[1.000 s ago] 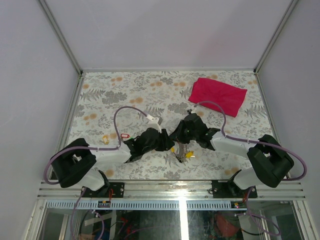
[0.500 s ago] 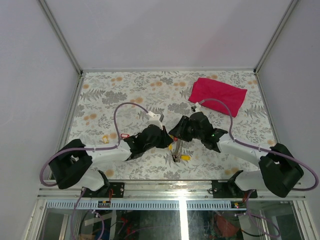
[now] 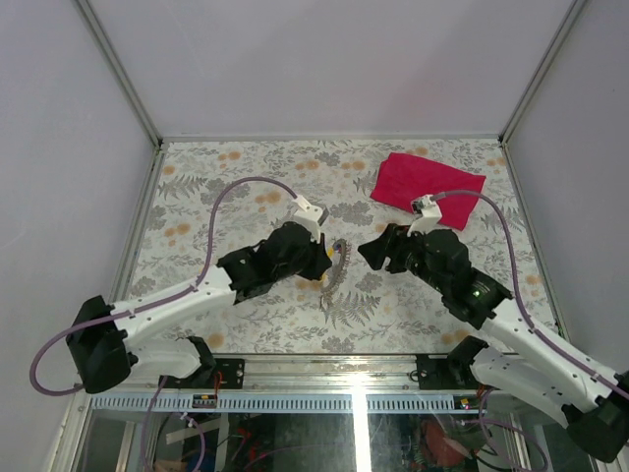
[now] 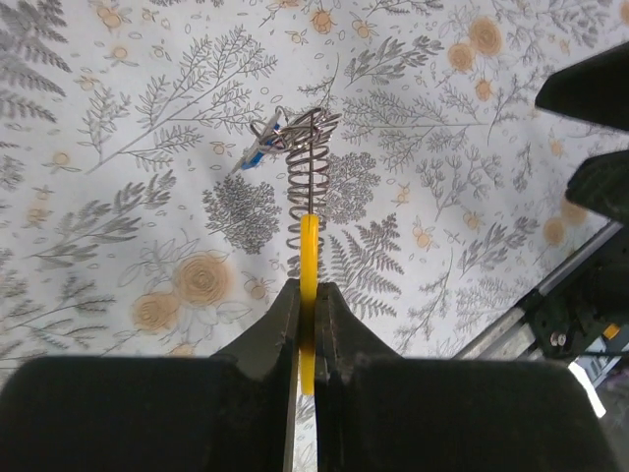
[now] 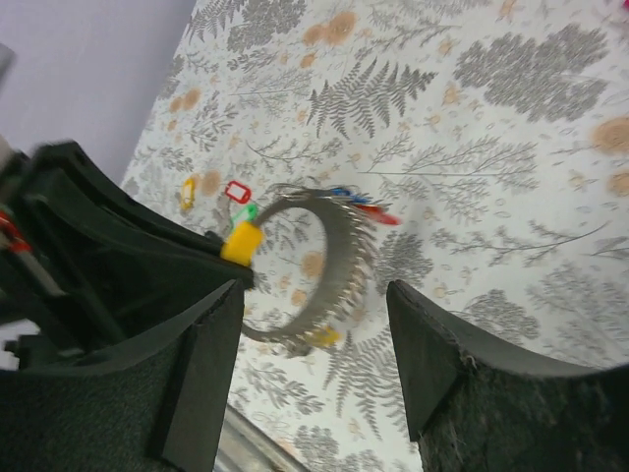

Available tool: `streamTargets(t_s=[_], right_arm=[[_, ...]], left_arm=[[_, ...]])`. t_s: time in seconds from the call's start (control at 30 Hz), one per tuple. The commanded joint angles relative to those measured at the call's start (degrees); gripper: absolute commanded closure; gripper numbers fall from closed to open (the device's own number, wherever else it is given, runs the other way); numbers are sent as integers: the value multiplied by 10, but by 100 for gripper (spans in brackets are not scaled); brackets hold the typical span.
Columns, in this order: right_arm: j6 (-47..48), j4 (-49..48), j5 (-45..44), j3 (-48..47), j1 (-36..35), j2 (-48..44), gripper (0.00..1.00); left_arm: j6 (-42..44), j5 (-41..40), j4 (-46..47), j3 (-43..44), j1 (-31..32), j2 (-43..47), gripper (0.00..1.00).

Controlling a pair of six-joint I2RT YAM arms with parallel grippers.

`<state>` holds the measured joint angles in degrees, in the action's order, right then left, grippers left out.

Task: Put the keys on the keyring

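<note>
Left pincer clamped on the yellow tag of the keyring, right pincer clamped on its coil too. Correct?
No. The left pincer is shut on the yellow tag of the keyring, but the right pincer is open, not gripping the coil: see the right wrist view.

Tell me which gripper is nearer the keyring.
Left. The left gripper is shut on the yellow tag of the keyring, holding it. The right gripper stands open off to the keyring's right in the top view, not touching it.
</note>
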<state>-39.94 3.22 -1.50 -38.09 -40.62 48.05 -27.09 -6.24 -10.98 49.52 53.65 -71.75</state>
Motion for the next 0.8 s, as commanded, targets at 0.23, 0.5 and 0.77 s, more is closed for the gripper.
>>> streamTargets(t_s=[0.23,0.5,0.77], right_arm=[[239,75,53,-18,-2,-123,29],[250,98,28,-31,-2,-125,31],[225,109,14,-17,-2,-133,32]], left_arm=[[200,13,-303,168,4,32,100],[225,-25,-443,235,-1,-46,100],[166,93,-396,243,44,-92,100]])
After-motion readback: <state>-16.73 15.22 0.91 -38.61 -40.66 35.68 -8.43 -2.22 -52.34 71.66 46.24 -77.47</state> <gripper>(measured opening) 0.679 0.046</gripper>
